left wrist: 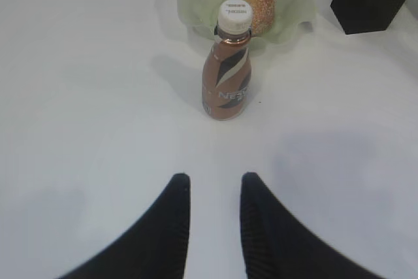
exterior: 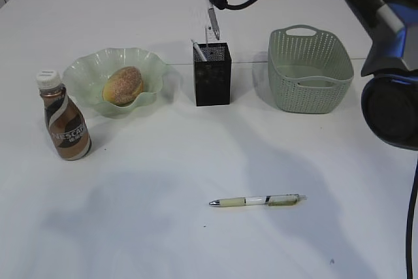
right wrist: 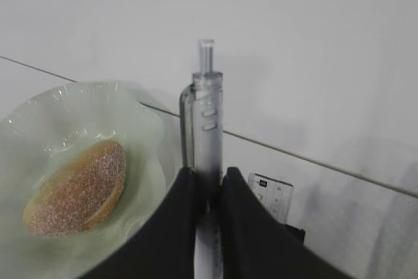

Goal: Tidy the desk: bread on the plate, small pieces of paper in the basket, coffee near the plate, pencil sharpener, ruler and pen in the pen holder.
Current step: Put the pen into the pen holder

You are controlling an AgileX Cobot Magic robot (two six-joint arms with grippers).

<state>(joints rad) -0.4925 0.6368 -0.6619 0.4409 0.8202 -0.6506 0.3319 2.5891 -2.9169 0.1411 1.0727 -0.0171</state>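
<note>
Exterior view: right tool (exterior: 213, 11) pinches a grey pen (exterior: 213, 24) upright above the black mesh pen holder (exterior: 212, 75), mid-tabletop (exterior: 163, 227); a second pen (exterior: 258, 200) lies toward the near edge.

Left wrist view: left tool (left wrist: 214, 191), narrowly parted and empty, faces the glossy coffee (left wrist: 227, 70).

Right wrist view: translucent barrel gripped; sugared bread (right wrist: 75, 189) in the ruffled plate (right wrist: 78, 109).

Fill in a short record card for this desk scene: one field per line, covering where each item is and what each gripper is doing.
bread: in the green dish
dish: left of the mesh holder
coffee bottle: upright beside the dish
mesh holder: centre, ruler sticking out
basket: right of the holder
pen on desk: lying flat, near front
right gripper: shut on a clear pen, above the holder
left gripper: partly open, holding nothing
</note>
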